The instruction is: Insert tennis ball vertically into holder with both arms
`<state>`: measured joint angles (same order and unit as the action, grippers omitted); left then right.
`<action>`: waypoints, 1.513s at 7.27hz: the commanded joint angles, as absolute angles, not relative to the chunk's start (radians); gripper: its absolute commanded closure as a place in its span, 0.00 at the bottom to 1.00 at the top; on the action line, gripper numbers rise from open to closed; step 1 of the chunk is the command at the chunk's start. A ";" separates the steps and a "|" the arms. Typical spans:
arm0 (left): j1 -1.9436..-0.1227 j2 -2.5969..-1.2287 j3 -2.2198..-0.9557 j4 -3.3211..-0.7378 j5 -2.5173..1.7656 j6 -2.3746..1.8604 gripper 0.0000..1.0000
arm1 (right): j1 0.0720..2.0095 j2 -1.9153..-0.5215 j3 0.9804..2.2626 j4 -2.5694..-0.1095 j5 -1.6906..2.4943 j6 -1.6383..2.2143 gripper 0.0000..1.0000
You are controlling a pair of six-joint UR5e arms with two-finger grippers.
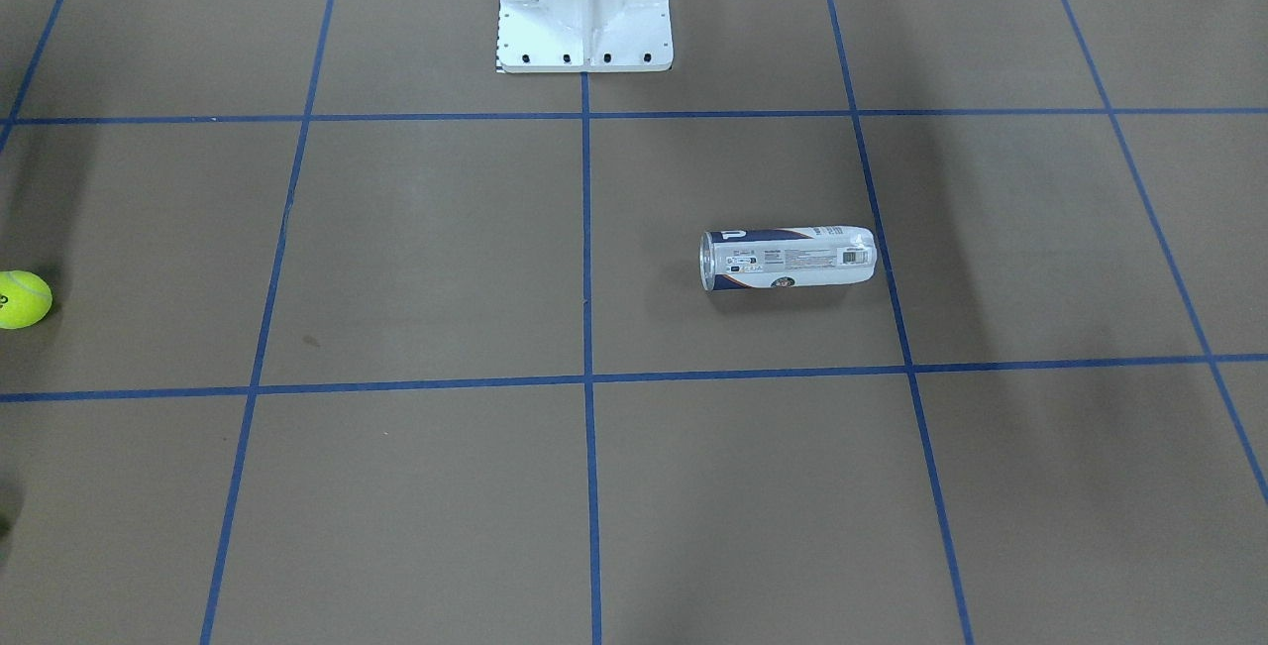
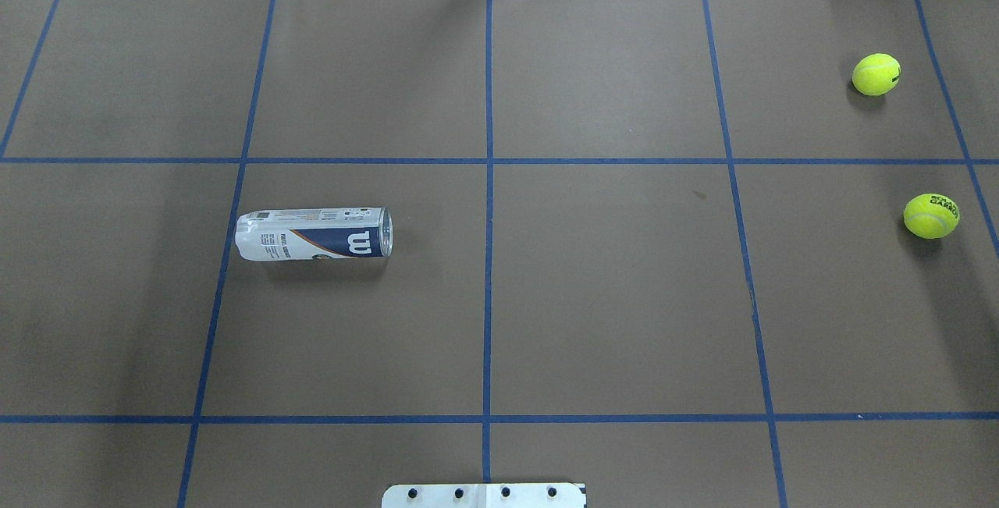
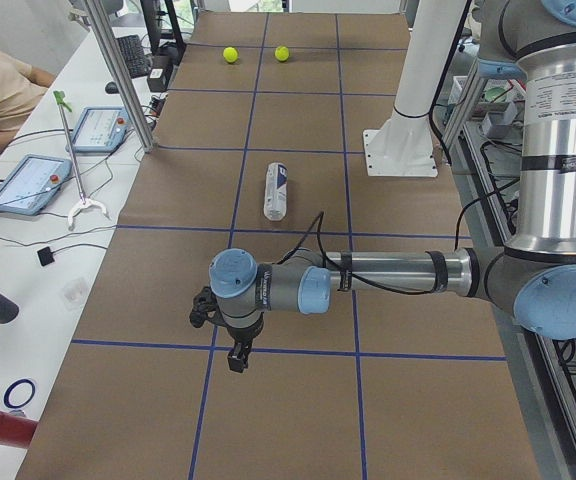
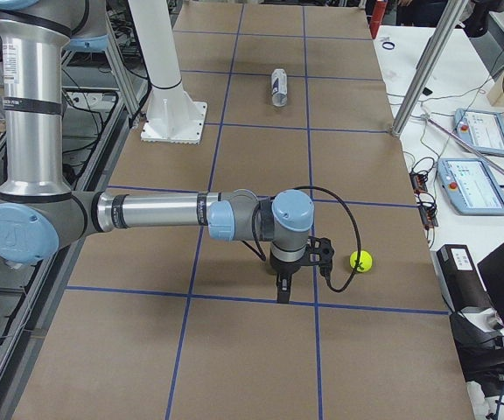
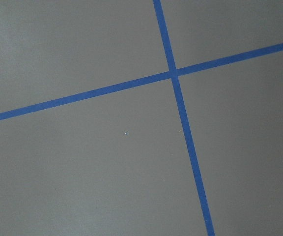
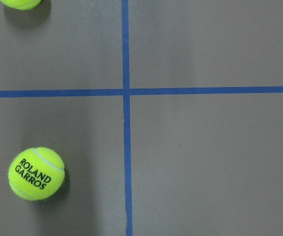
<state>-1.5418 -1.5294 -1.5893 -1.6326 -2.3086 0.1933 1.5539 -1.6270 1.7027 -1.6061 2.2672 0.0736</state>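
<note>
The can (image 2: pixel 314 234) lies on its side on the bench (image 2: pixel 609 297), out from the white pedestal (image 2: pixel 484 495) on the robot's left. Its long axis runs along the bench, and its open mouth faces back toward the pedestal's centre line. It is nowhere near upright.

A tennis ball (image 2: pixel 930 216) sits far off to the pedestal's other side, on the robot's right. A second ball (image 2: pixel 876 74) rests farther out from the pedestal on that same side.

The right claw (image 4: pixel 283 289) hangs pointing down over the bench, with the printed ball near it on the side away from the pedestal. That arm is plainly the nearer one for the ball. The left claw (image 3: pixel 236 358) hangs farther out to the left of the pedestal than the can does, well apart from it. Its wrist camera sees only crossed blue tape (image 5: pixel 173 74).

From the side views I cannot tell how wide either claw stands.

I judge nothing is grasped yet. The left arm's job looks to be standing the can up, and the right arm's fetching the ball.
</note>
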 commanded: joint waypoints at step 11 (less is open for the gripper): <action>-1.534 -1.644 -1.684 -1.791 -2.336 0.184 0.01 | 1.551 -1.617 1.715 -1.428 2.264 0.083 0.00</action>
